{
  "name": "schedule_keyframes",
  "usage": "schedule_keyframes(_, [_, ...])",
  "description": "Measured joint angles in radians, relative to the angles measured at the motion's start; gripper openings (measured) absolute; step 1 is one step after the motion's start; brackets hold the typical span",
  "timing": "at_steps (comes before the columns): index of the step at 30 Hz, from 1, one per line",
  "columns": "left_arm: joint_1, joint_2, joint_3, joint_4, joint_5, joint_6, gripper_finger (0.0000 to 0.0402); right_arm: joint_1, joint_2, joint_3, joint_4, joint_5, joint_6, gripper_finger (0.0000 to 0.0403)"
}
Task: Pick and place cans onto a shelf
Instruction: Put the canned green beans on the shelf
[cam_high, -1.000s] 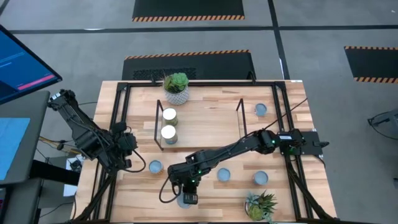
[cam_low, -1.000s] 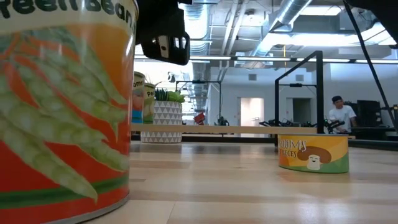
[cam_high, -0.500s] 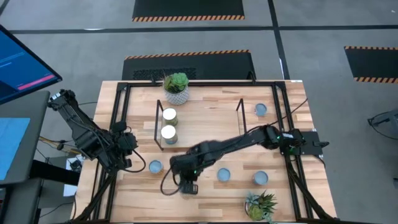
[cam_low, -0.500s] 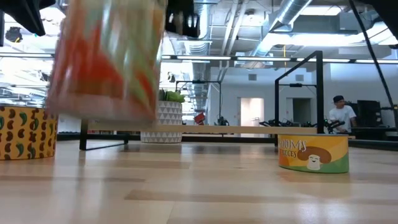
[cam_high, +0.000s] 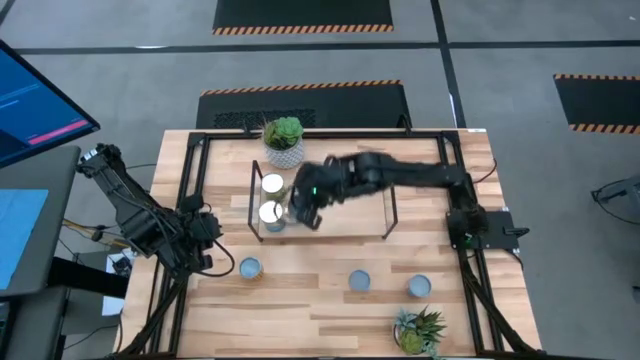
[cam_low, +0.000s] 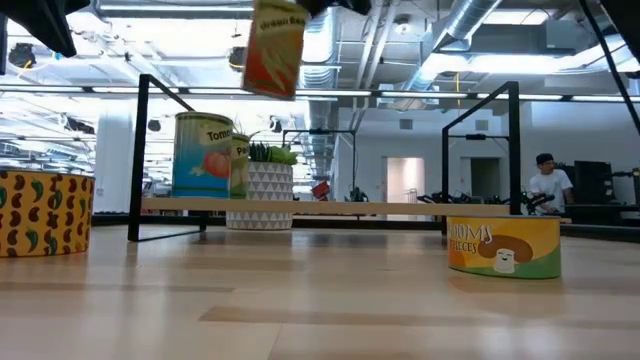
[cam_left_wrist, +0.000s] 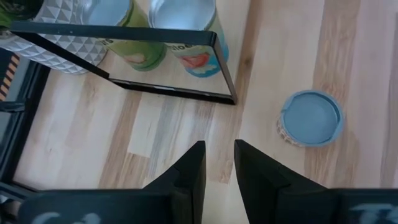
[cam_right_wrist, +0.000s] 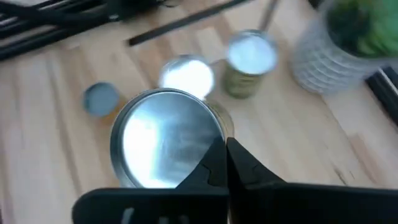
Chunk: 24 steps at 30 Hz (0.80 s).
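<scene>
My right gripper (cam_high: 303, 208) is shut on a green-bean can with an orange and green label (cam_low: 272, 45) and a shiny top (cam_right_wrist: 165, 137). It holds the can above the left part of the shelf (cam_high: 330, 195). Two cans (cam_high: 272, 184) (cam_high: 270, 211) stand upright on the shelf board by its left wire frame. The nearer one is a tomato can (cam_low: 203, 155). My left gripper (cam_high: 210, 248) waits at the table's left edge, its fingers a little apart and empty (cam_left_wrist: 219, 158). A blue-topped can (cam_left_wrist: 310, 117) stands on the table ahead of it. My right gripper comes at the green-bean can from above, pointing down. Its fingers stand close together at the can's top rim (cam_right_wrist: 214, 134), on one side of the lid. The can hangs below them, slightly tilted, lifted clear above the shelf board.
More cans stand on the table at the near side (cam_high: 250, 267) (cam_high: 358, 281) (cam_high: 418, 287), among them a mushroom can (cam_low: 503, 247). A white patterned pot with a succulent (cam_high: 284, 140) stands behind the shelf. A spiky plant (cam_high: 420, 330) stands near the front right edge. A person (cam_low: 548, 185) is far off in the room.
My right gripper has lifted the green-bean can off the table near its near edge. It has carried the can up and toward the far edge, to above the shelf's left part. The can now hangs high and small in the low view.
</scene>
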Motion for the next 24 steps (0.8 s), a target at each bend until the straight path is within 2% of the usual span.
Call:
schedule_keyframes(4, [0.000,0.000,0.000,0.000,-0.016,-0.005,0.0073,-0.092,0.021,0.000,-0.013,-0.018,-0.025,0.0001])
schedule_keyframes(10, [0.000,-0.001,0.000,0.000,-0.016,-0.007,0.0073,-0.189,0.117,-0.002,-0.026,-0.082,-0.066,0.0000])
schedule_keyframes(15, [0.000,0.000,0.000,0.000,-0.027,-0.006,0.0073,-0.222,0.175,0.000,-0.024,-0.157,-0.089,0.0000])
schedule_keyframes(24, [0.000,-0.001,0.000,-0.002,-0.031,-0.004,0.0073,-0.227,0.212,0.001,0.028,-0.166,-0.102,0.0000])
